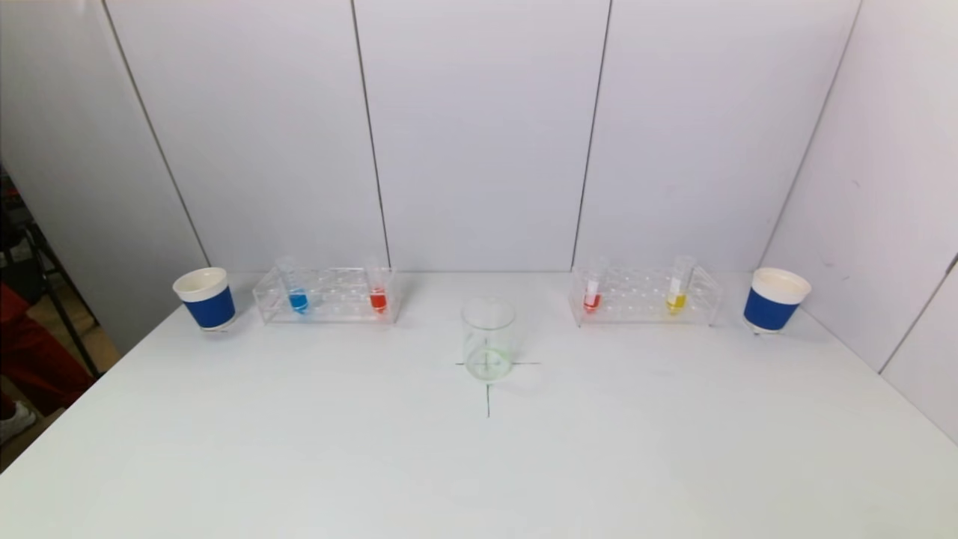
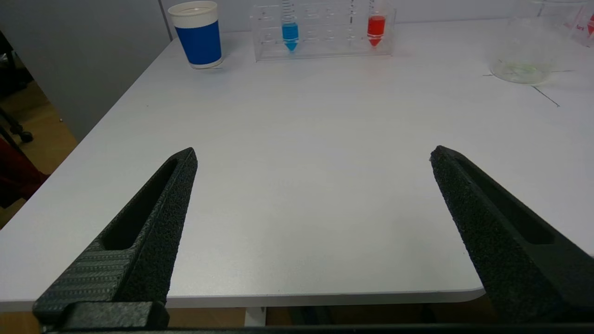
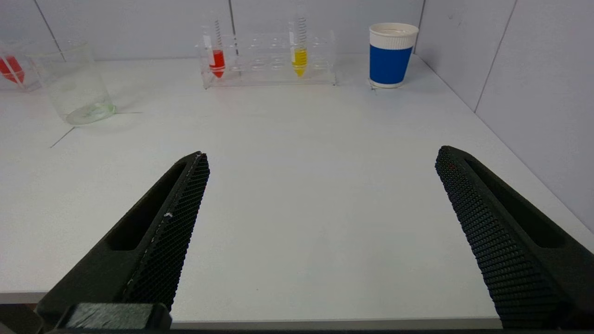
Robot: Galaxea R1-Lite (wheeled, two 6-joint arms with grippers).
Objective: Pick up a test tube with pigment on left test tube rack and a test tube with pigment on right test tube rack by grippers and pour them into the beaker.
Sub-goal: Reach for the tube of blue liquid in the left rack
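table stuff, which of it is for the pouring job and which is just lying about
For the job: left rack with blue tube and red tube; right rack with red tube and yellow tube; beaker; left tool and right tool, both open.

Lying about: left cup; right cup.

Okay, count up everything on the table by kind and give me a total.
Test tubes with pigment: 4 — blue, red, red, yellow
Clear racks: 2 — left, right
Blue paper cups: 2 — left, right
Glass beaker: 1 — centre
Total: 9
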